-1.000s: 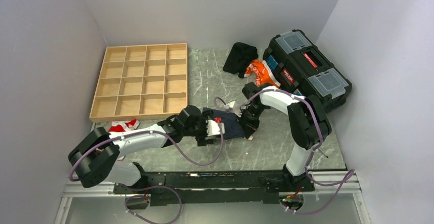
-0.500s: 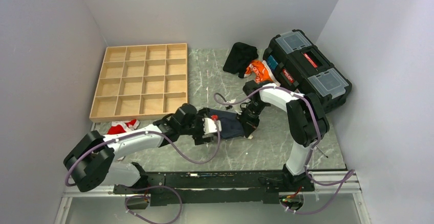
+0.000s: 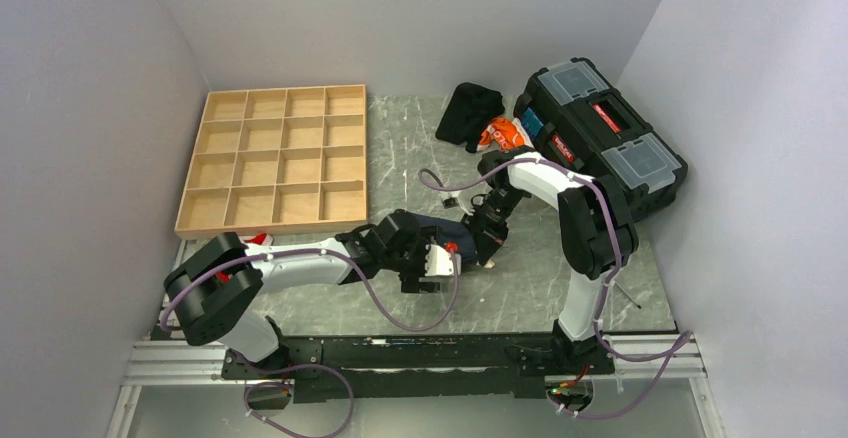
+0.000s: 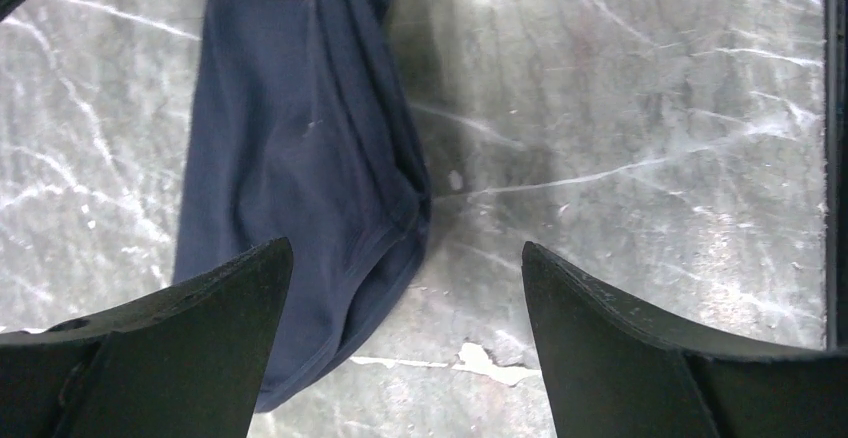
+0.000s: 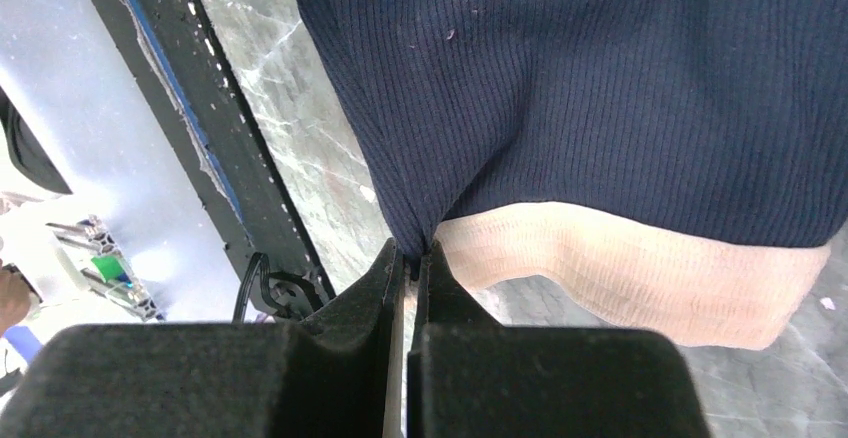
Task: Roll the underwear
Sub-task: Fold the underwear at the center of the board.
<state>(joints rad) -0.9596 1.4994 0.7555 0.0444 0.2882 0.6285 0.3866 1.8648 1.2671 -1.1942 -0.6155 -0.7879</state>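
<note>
Right claw (image 5: 412,250) was clamped shut on a pinch of the navy-blue ribbed underwear with a cream waistband (image 5: 600,88), its two black fingers pressed together at the lower centre of the right wrist view, right where the navy cloth met the cream band. Left claw (image 4: 400,348) stood wide apart and gripped nothing: one black finger sat at the lower left of the left wrist view, overlapping the garment's lower edge, and the other sat at the lower right over bare stone. Whether either finger touched anything could not be told. In that view the underwear lay flat down the left half of the frame, with a thick lengthwise fold along its right side and the cream band at the top edge. In the top view, the grey marbled table (image 3: 400,148) filled the middle of the frame, and the underwear lay near its centre between the two claws. A pale wooden tray of sixteen compartments (image 3: 262,168) took the upper left of the table. A black plastic toolbox with clear lid panels (image 3: 600,138) sat at the upper right. A crumpled black cloth (image 3: 468,113) lay just left of the toolbox, with an orange and white garment (image 3: 503,136) touching the lower right of the black cloth. A small red and white piece of fabric (image 3: 255,241) showed just below the tray, partly hidden by the left arm.
</note>
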